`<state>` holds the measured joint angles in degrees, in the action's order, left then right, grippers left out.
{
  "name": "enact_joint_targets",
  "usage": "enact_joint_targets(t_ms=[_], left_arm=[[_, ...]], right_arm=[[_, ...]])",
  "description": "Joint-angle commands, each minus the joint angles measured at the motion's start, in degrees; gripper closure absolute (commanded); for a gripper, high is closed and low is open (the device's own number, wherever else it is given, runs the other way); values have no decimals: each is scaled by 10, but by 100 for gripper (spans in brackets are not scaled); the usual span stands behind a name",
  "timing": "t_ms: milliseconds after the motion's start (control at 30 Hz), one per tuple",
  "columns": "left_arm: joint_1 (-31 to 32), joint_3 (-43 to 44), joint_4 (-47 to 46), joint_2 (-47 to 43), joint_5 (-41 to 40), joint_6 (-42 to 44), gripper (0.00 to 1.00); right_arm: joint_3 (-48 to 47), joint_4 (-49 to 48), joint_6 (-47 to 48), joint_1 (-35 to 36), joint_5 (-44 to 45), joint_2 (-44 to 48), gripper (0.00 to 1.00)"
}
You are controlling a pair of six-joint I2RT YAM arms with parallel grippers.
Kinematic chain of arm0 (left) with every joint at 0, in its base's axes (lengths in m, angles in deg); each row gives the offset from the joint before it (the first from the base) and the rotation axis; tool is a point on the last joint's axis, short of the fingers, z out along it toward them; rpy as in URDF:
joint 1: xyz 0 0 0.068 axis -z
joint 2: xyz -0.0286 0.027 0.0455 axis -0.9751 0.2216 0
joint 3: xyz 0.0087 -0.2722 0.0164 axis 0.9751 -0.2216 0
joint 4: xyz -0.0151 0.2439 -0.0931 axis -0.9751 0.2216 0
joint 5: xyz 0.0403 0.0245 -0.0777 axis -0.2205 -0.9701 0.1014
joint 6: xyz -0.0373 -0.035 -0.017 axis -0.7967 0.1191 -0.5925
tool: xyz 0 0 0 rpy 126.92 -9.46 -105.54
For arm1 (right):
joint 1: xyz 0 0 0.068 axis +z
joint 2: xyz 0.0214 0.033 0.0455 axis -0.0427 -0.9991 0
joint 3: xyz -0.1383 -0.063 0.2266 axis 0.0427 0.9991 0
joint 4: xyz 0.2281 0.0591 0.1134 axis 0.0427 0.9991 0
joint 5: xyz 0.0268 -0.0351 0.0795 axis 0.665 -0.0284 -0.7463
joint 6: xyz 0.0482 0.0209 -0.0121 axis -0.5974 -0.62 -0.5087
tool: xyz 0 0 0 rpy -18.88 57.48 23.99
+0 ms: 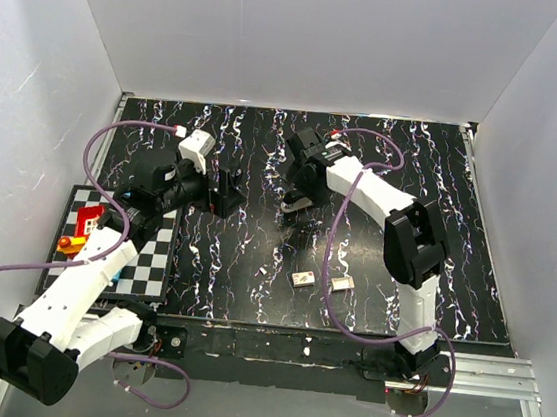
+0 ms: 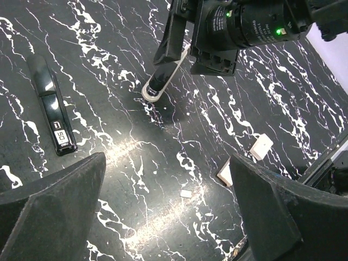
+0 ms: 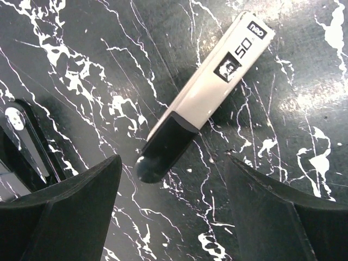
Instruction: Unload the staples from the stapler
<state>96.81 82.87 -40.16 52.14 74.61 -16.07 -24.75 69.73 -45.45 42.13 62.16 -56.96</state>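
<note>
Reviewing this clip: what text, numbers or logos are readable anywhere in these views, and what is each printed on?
"50": on the silver top strip of the stapler, beside a small square pictogram; not readable in the left wrist view.
"neo": small dark tag at the end of that strip; the letters are uncertain.
White print on the black round housing on the right arm: too small to read.
Two pale blocks: no readable marks.

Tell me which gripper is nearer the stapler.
Right. The right gripper hangs just over the stapler, at its black end, jaws open. The left gripper stands apart, off toward the robot's left.
</note>
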Motion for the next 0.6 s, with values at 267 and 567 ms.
enact_joint_targets(t_ms=[267,567], left_arm=[[1,39,59,50,-151,-87,2],[1,28,62,44,-203,-115,2]], right_arm=[[-70,24,-38,-7,-27,-59,17],[-55,0,-37,-7,-45,-67,25]])
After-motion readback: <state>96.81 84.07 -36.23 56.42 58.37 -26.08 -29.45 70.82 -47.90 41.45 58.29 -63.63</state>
